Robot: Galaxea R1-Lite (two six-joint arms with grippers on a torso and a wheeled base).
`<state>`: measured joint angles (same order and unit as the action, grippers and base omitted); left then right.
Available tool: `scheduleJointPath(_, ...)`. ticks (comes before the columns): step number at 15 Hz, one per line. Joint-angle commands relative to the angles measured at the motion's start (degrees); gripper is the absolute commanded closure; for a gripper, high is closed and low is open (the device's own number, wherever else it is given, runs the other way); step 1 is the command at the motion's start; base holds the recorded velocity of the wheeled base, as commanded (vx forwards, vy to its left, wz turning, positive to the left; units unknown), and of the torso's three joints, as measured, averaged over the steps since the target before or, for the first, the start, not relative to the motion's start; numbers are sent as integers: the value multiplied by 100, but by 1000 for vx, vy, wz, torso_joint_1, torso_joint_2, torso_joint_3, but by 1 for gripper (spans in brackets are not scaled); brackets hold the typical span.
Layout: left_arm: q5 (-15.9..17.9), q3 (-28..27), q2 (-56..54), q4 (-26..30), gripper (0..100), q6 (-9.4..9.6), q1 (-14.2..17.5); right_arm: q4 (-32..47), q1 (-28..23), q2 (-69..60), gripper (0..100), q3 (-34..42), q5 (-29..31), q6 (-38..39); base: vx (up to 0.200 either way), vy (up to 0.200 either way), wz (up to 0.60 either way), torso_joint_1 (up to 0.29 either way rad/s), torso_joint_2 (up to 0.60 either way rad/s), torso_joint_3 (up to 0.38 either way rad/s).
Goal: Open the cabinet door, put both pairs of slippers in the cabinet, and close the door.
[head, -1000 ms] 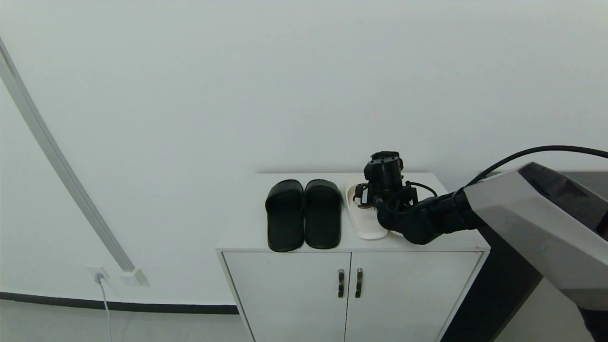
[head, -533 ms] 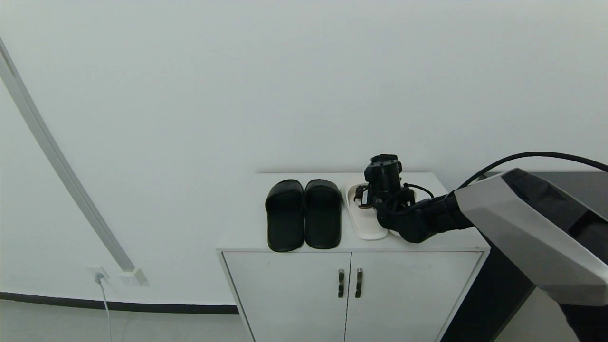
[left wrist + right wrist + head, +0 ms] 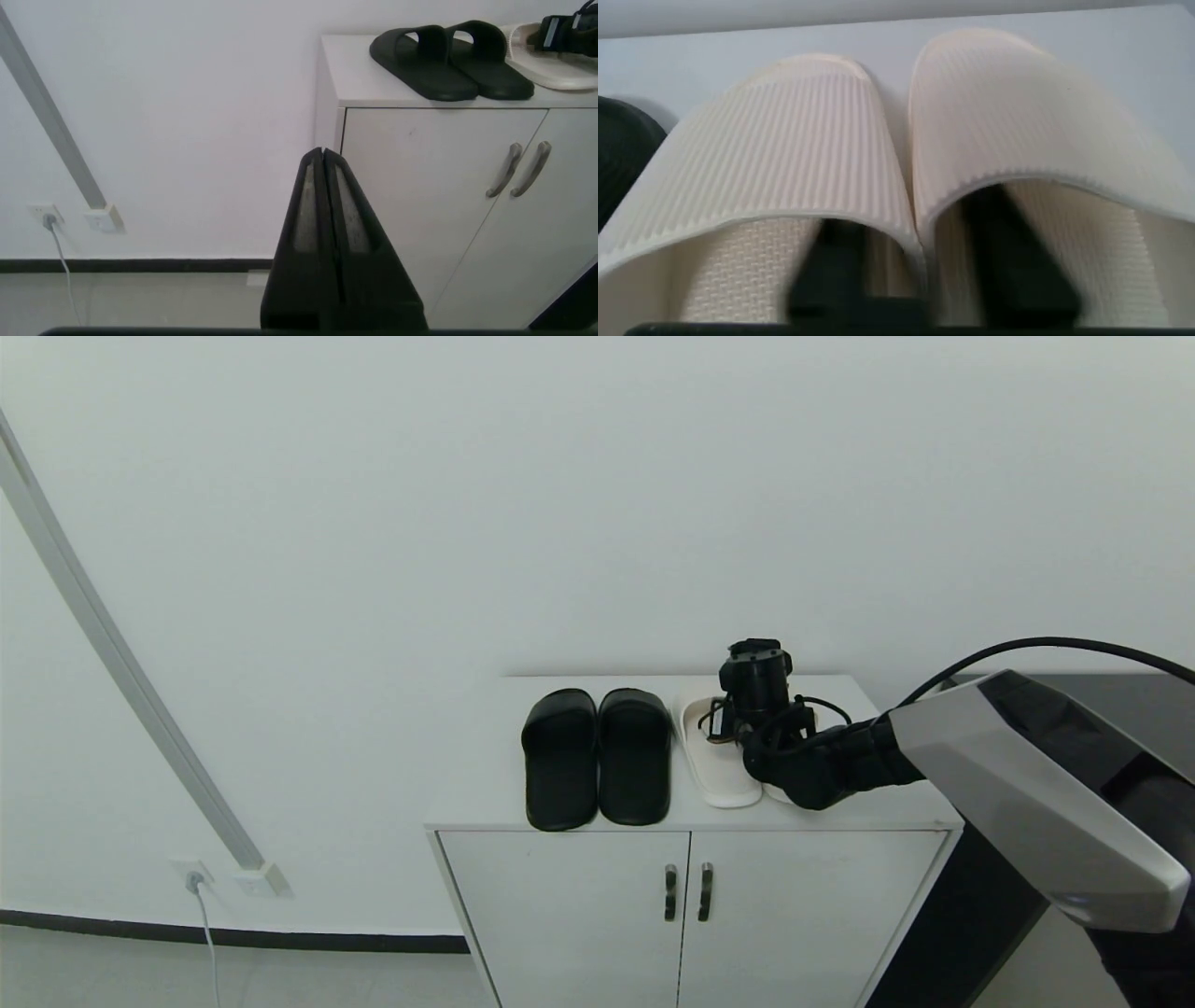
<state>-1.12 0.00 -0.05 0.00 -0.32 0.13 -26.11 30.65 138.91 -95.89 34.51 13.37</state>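
The white wall (image 3: 467, 504) takes most of the head view, and a grey strip (image 3: 93, 616) runs slanted down it toward a socket (image 3: 191, 875) with a plug and a cable, near the floor. Against this wall stands the white cabinet (image 3: 471, 798). Its left door (image 3: 560, 915) and right door (image 3: 803, 915) are both closed, with the two dark handles (image 3: 670, 891) side by side at the middle seam. The right arm (image 3: 1008, 784) comes in from the robot's right side and lies over the right part of the cabinet top. Both pairs of slippers are on top of the cabinet. The black slippers (image 3: 560, 756) lie close together on the left half of the top, their toes toward the wall. The cream slippers (image 3: 719, 775) lie just beside them on the right, also toes toward the wall, and the right one of the pair is mostly covered by the arm. The right gripper (image 3: 920, 275) is down at the cream slippers. Its jaws are apart, and in the right wrist view one of the dark fingers (image 3: 831, 280) sits inside each slipper under the ribbed upper, so the two inner edges of the pair are between the jaws. I cannot tell if the fingers already press on these edges. The left gripper (image 3: 322, 163) is low, to the left of the cabinet and apart from it, with its jaws pressed fully together and nothing between them.
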Motion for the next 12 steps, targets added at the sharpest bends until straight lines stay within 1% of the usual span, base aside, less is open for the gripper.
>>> scheduleJointPath(1,-2,0,5,0,100,-3,4,1,3,-31,100,18,3,-10,0,0,0,0,0,0)
scheduleJointPath(5,-2,0,5,0,100,-3,4,18,3,-145,100,27,-6,-19,0,0,0,0,0,0)
scheduleJointPath(8,-2,0,5,0,100,-3,4,27,11,-488,100,88,-6,-54,0,0,0,0,0,0)
scheduleJointPath(9,-2,0,5,0,100,-3,4,18,20,-664,100,238,-50,-89,0,0,0,0,0,0)
scheduleJointPath(12,-2,0,5,0,100,-3,4,-149,135,-1516,100,1292,-744,-265,0,0,0,0,0,0)
